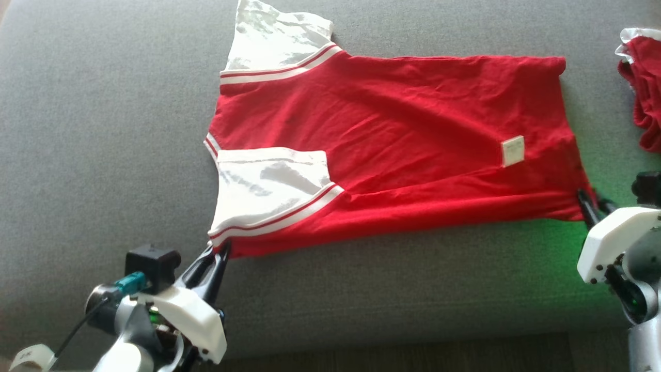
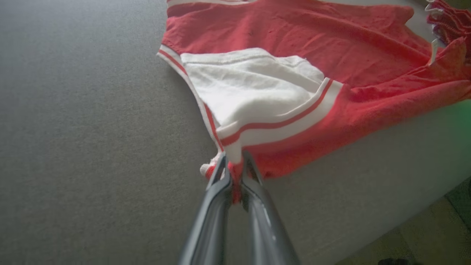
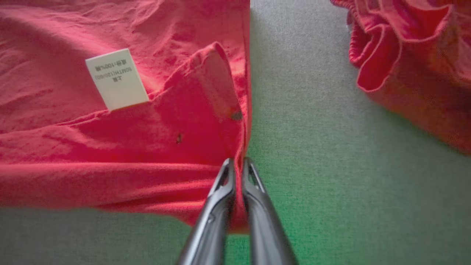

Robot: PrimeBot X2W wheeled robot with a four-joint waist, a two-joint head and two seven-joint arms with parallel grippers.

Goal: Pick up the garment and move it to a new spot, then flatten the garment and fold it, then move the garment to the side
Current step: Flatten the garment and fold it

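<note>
Two corners of the garment [image 1: 392, 134] are in my grip, both on its long edge nearest the front edge of the grey surface [image 1: 103, 129]. My left gripper [image 1: 218, 252] is clenched on the bunched cloth just below the near white sleeve [image 1: 263, 186], and my right gripper [image 1: 584, 196] is pinched on the hem corner at the other end, red fabric squeezed between its fingers. The garment lies spread across the middle of the surface, its far sleeve toward the back edge and its care label [image 1: 513, 151] showing near the hem. A second red garment [image 1: 643, 88] sits crumpled toward the right end, apart from mine. I judge this to be the flatten-and-fold step. The body is mostly smooth, but soft ridges run along its length and a flap is turned up at the hem corner. To do it well, I should draw my two grippers gently apart so the near edge goes taut, then lift both together at the same height and carry that edge over evenly. A lopsided pull would skew the fold or drag the sleeve out of place. I should also stay clear of the other garment.
</note>
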